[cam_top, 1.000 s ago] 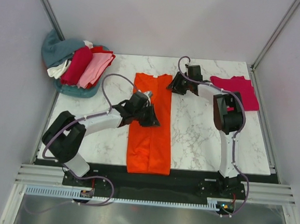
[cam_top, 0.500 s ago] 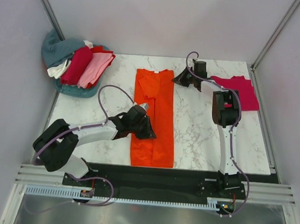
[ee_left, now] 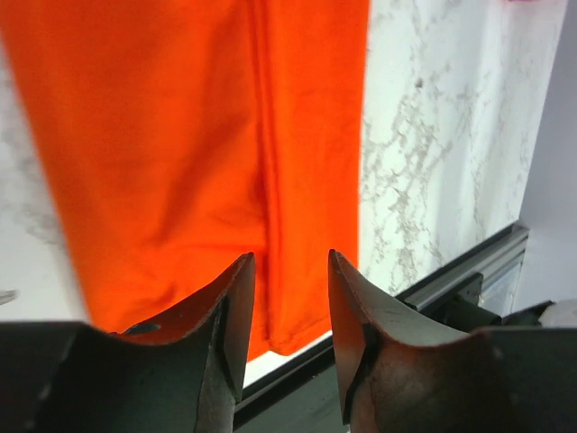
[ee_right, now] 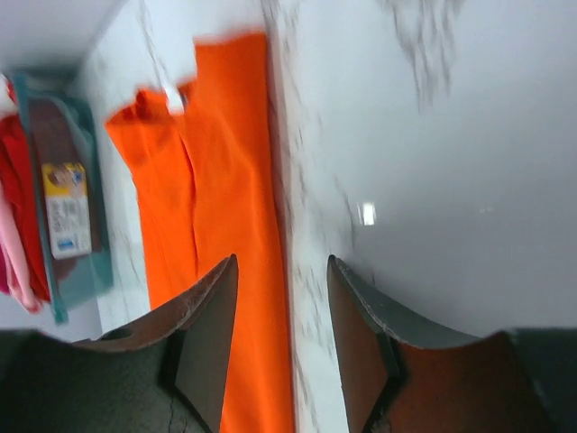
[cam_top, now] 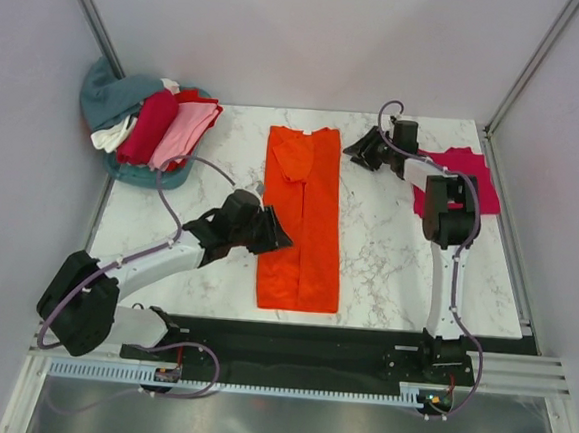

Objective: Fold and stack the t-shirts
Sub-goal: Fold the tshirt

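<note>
**Top view.** The orange t-shirt (cam_top: 304, 228), folded into a long strip, lay at the centre of the marble table (cam_top: 397, 255), its length running from 12 to 6 o'clock. My left gripper (cam_top: 273, 237) stood at the strip's 9 o'clock edge, jaws parted and empty; whether it touched the cloth I could not tell. My right gripper (cam_top: 360, 150) hung near the strip's far end, at its 2 o'clock, jaws likewise apart with nothing between them. The crimson-pink t-shirt (cam_top: 473, 181) lay at the table's 2 o'clock corner, partly beneath my right arm (cam_top: 441, 203). A pile of t-shirts (cam_top: 161, 126) sat in the teal basket (cam_top: 147, 173) at 10 o'clock.
</note>
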Controlling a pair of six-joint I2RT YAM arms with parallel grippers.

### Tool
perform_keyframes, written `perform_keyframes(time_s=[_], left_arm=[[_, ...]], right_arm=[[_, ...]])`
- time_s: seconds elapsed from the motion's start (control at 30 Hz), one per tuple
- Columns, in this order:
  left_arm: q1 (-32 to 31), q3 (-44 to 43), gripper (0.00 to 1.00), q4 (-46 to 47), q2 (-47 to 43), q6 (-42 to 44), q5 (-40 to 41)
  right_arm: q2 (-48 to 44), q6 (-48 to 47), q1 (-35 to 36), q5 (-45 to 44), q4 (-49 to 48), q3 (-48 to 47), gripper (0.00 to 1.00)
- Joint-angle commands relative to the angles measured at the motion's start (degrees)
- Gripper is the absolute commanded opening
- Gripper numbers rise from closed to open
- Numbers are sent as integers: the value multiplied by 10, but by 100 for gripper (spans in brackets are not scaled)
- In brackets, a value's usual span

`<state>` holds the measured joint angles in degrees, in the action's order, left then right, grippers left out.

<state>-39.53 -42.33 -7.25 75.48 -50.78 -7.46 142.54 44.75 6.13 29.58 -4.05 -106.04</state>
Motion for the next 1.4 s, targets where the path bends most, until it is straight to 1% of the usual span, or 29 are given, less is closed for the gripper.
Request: perform_keyframes(time_s=[0.0, 0.03, 0.07, 0.1, 0.13, 0.17, 0.2, 0.23, 0.27, 0.3, 0.33, 0.37, 0.4, 0.43, 0.47, 0.53, 0.6, 0.63, 0.7, 0.73, 0.9, 1.07, 1.27, 1.3, 1.37], left_arm=[[32, 34, 46, -16, -38, 27, 18], [37, 41, 48, -21, -56, 30, 19], [39, 57, 49, -25, -64, 31, 21], [43, 66, 51, -29, -74, 29, 21], [45, 76, 51, -29, -91, 27, 16], [46, 96, 51, -30, -99, 24, 15], [48, 106, 52, -30, -108, 22, 13], [49, 116, 52, -33, -117, 22, 14], [50, 131, 53, -36, -131, 21, 15], [54, 137, 55, -42, -138, 20, 16], [55, 139, 57, -62, -143, 20, 13], [57, 143, 58, -69, -156, 22, 10], [57, 145, 63, -77, -162, 22, 6], [57, 146, 64, -84, -166, 21, -6], [57, 150, 64, -93, -169, 21, -14], [56, 160, 64, -98, -171, 18, -34], [56, 172, 64, -100, -175, 17, -41], [56, 177, 64, -100, -176, 17, -43], [56, 192, 63, -99, -176, 16, -48], [56, 196, 62, -97, -175, 15, -54], [55, 218, 59, -81, -170, 17, -76], [55, 239, 59, -64, -170, 17, -94], [55, 257, 56, -45, -170, 10, -112], [55, 259, 55, -45, -171, 11, -113], [55, 265, 55, -44, -172, 12, -117]], right_arm=[[-100, -57, 6, -11, 45, 127, 53], [-156, -64, 8, -17, 45, 203, 53], [-184, -73, 11, -29, 45, 243, 52], [-214, -85, 15, -39, 44, 322, 52], [-244, -89, 25, -51, 45, 361, 52], [-301, -92, 32, -63, 45, 401, 52], [-328, -92, 41, -94, 45, 439, 51], [-357, -95, 61, -107, 45, 510, 51], [-409, -96, 72, -121, 47, 542, 51], [-435, -96, 83, -140, 57, 598, 50], [-459, -97, 105, -150, 64, 624, 49], [-508, -95, 116, -159, 81, 648, 49], [-534, -95, 127, -167, 92, 692, 50], [-560, -94, 155, -186, 101, 711, 50], [-608, -90, 167, -190, 112, 731, 50], [-670, -77, 191, -187, 132, 781, 51], [-705, -49, 199, -180, 148, 820, 51], [-737, -42, 211, -176, 150, 830, 51], [-763, -14, 226, -170, 152, 854, 52], [-777, -7, 246, -168, 153, 858, 52], [-765, 23, 312, -174, 143, 864, 52], [-754, 45, 334, -157, 121, 877, 48], [-787, 53, 347, -155, 148, 890, 34], [-792, 53, 347, -155, 148, 894, 28], [-797, 54, 347, -152, 150, 897, 22]])
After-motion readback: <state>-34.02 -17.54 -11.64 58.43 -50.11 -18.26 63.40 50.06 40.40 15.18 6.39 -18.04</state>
